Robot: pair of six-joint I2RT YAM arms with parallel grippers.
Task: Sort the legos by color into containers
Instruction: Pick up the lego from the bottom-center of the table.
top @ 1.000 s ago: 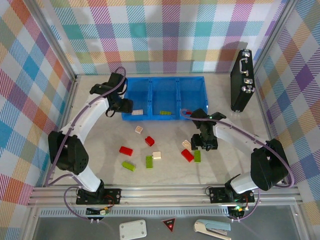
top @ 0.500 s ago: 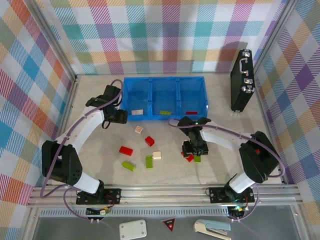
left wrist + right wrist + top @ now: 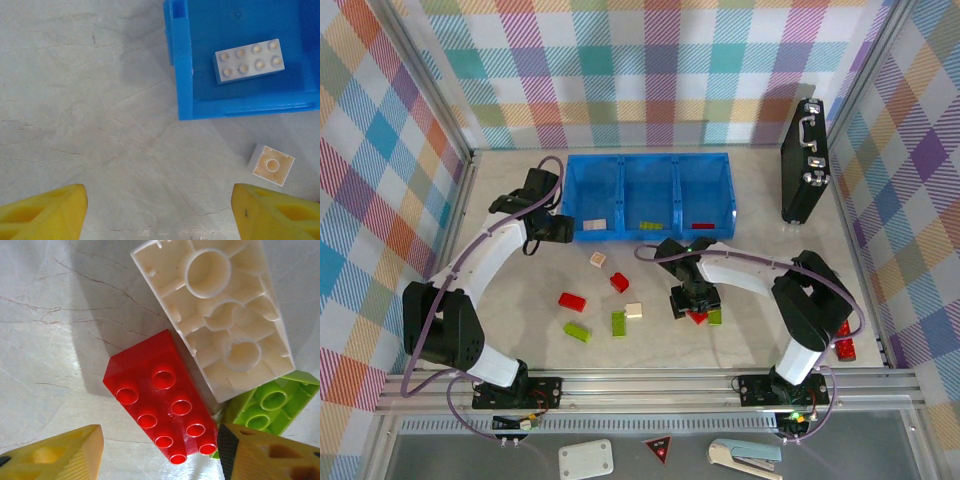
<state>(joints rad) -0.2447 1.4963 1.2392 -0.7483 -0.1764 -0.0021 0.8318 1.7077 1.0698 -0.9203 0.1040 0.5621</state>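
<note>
Red brick [image 3: 162, 397] lies studs-up on the surface [image 3: 45, 315], squarely between the spread fingers of the right claw [image 3: 160, 452], which grips nothing. An upturned cream brick [image 3: 215, 315] touches one long side of it. A lime brick [image 3: 270, 407] sits against its corner, partly hidden by one finger. That crowding is the difficulty: closing from this pose would probably catch the lime brick too, or shove the cream one aside. The better move, I judge, is to turn or shift the claw so the fingers straddle only the red brick's free faces, go fully down, then close. Its home looks to be the right compartment of the blue bin [image 3: 650, 158], where a red piece [image 3: 703, 226] already lies. The left claw [image 3: 157, 215] hangs released over bare surface beside the bin's left compartment, near a small cream brick [image 3: 271, 165], a likely pick for it.
</note>
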